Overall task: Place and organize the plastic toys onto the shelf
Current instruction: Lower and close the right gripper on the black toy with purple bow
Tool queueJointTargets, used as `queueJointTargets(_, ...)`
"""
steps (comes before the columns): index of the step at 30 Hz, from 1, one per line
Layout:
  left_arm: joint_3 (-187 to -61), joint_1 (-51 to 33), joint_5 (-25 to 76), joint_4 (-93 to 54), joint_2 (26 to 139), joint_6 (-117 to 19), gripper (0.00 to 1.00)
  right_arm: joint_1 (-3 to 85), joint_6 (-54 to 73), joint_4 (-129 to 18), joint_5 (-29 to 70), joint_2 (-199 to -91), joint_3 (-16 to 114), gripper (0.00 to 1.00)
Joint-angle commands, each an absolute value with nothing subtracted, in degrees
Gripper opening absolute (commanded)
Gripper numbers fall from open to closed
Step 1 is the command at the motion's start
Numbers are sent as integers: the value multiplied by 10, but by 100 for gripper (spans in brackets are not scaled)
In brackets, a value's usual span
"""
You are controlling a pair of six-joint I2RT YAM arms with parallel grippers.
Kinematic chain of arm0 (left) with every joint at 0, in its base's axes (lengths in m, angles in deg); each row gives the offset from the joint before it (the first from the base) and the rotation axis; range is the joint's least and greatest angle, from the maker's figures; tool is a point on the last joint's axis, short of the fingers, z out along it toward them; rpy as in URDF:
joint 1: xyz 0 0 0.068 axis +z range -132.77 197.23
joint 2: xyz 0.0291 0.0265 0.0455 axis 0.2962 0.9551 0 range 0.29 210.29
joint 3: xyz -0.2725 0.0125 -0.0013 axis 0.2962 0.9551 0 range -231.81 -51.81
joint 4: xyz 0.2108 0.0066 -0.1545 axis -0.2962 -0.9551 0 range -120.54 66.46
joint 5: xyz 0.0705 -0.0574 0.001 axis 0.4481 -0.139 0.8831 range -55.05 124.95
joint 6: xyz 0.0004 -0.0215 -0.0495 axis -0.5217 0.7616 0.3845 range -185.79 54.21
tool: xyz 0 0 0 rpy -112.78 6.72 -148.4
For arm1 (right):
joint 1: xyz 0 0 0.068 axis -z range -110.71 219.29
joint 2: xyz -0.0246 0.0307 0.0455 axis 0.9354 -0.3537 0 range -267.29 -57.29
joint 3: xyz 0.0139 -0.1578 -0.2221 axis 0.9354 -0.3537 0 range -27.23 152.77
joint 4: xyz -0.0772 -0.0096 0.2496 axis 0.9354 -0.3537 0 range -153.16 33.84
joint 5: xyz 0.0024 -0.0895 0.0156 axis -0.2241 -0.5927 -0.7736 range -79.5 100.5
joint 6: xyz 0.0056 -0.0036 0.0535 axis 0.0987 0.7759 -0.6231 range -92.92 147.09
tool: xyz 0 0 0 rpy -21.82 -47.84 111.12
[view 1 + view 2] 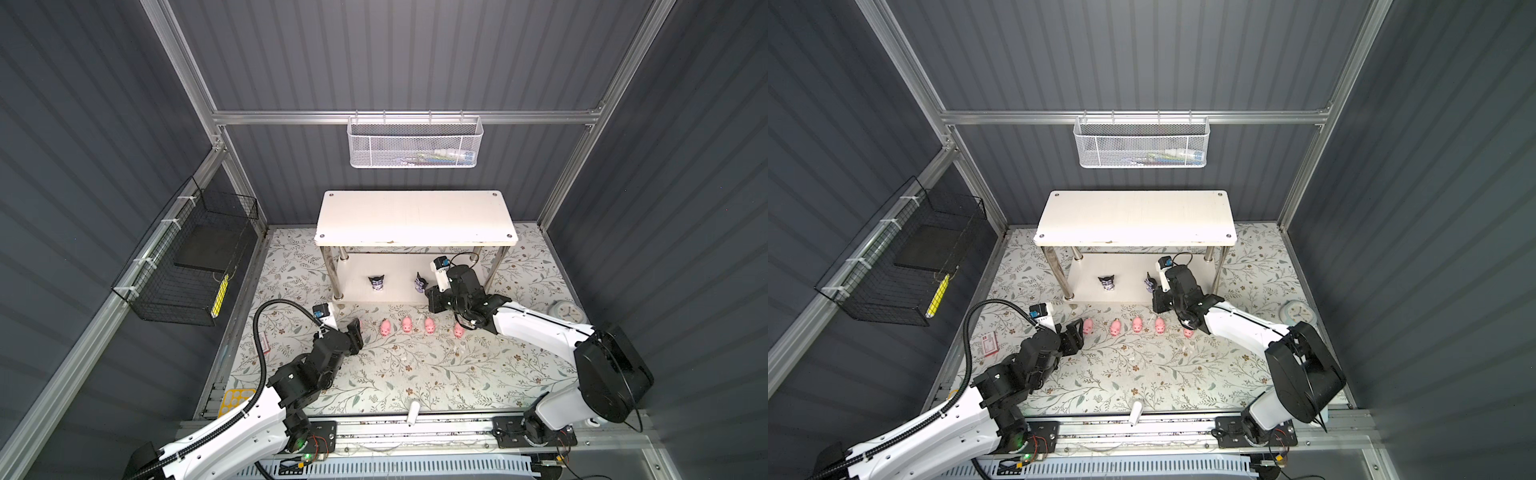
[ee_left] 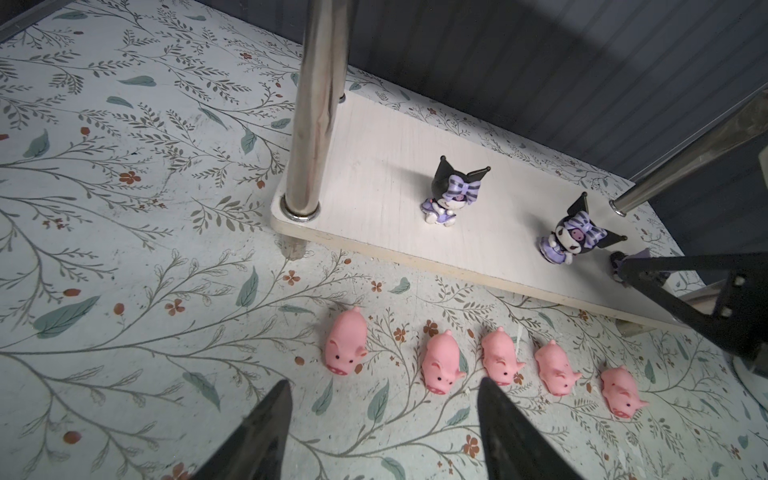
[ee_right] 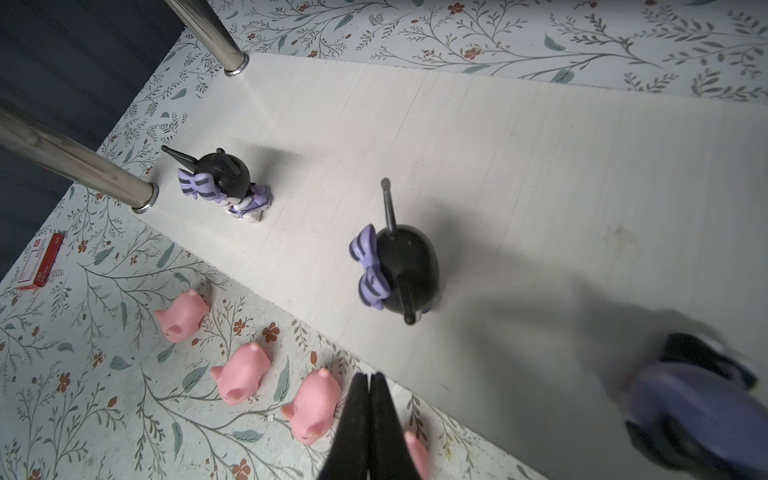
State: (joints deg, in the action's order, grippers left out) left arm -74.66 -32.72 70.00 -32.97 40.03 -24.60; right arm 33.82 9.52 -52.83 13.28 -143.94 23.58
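On the lower board (image 2: 374,166) of the shelf (image 1: 415,220) stand a left figurine (image 2: 455,195) and a middle figurine (image 2: 577,241). A blurred purple one (image 3: 698,411) sits at the right end, its pose unclear. Five pigs (image 2: 500,357) line the desk (image 2: 124,249) just near of the shelf. The right end effector (image 3: 369,380) is clenched on nothing over the board's near edge. The left end effector (image 2: 384,384) is released, hovering by the leftmost pig (image 2: 347,345). The pigs look next: lower astride that pig, clamp its flanks, then lift it past the left leg (image 2: 320,104) onto a board.
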Motion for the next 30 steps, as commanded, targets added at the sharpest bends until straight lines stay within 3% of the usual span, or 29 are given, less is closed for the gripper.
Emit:
queueJointTargets(1,-743,-328,714,-330,400,-246,70,337,99,-521,120,-1445,257,0)
queueJointTargets(30,-744,-329,714,-321,412,-248,70,347,102,-511,120,-1468,268,0)
